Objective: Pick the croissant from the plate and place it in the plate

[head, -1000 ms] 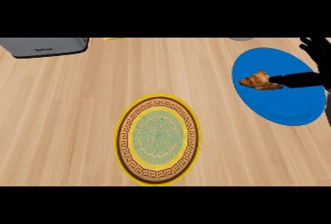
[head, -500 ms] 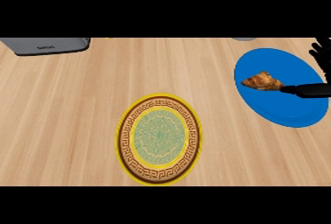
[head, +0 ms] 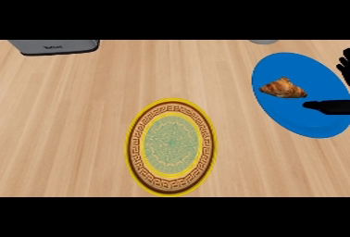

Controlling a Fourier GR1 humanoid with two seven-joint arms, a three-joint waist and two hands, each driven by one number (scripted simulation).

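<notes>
Right hand [head: 334, 106] has slid back toward view's right edge since a second ago; then its thumb lay against croissant [head: 283, 87], now thumb tip sits apart from it, fingers [head: 344, 62] spread straight at edge, holding nothing

Croissant on blue plate [head: 321, 127], barely shifted

Judgement: croissant placed and released, hand withdrawing

Patterned yellow plate [head: 171, 146] at desk [head: 75, 120] centre, bare, well apart

Left hand absent from view

Grey appliance [head: 54, 46] at top left bears small writing, too blurred to read

bare counter [head: 82, 115] between both plates
</notes>
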